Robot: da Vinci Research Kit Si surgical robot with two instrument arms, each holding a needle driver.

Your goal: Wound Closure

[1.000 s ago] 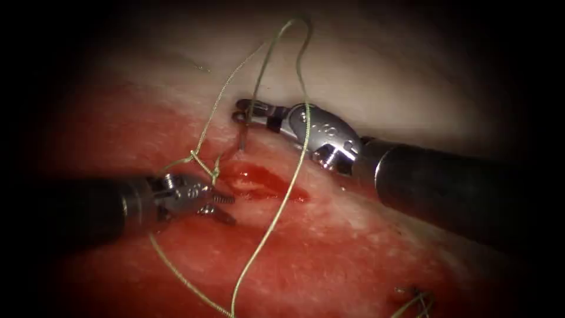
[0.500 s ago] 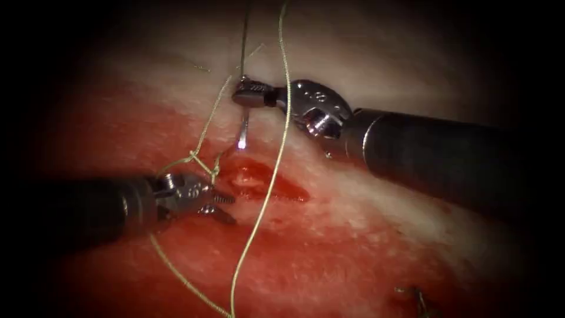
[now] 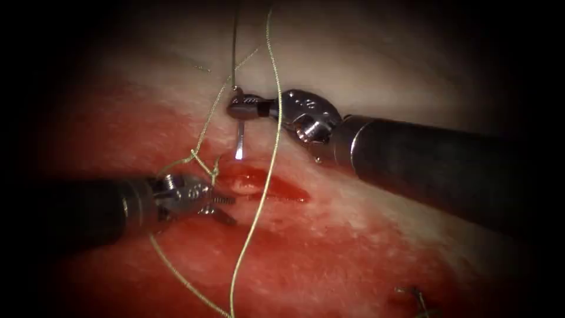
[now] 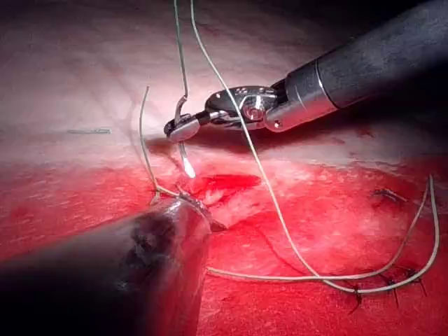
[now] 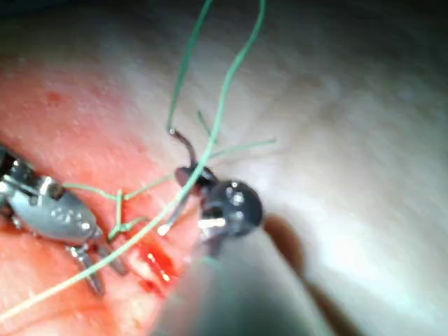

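The right arm's steel needle driver (image 3: 237, 108) grips the curved silver needle (image 3: 239, 140) near mid-curve, clear above the red-stained pork tissue (image 3: 353, 247), above the cut (image 3: 265, 185). The left tool (image 3: 223, 208), jaws parted, holds nothing beside the knotted pale green thread (image 3: 203, 165).

The curved needle (image 3: 239, 131) is held near its middle in the closed right hand (image 3: 242, 108), its bright tip hanging free just above the tissue (image 3: 365, 247), clear of the cut (image 3: 265, 185). Green thread (image 3: 268, 176) trails past that hand across the cut. A knotted strand sits just above the empty, parted left hand (image 3: 222, 208).
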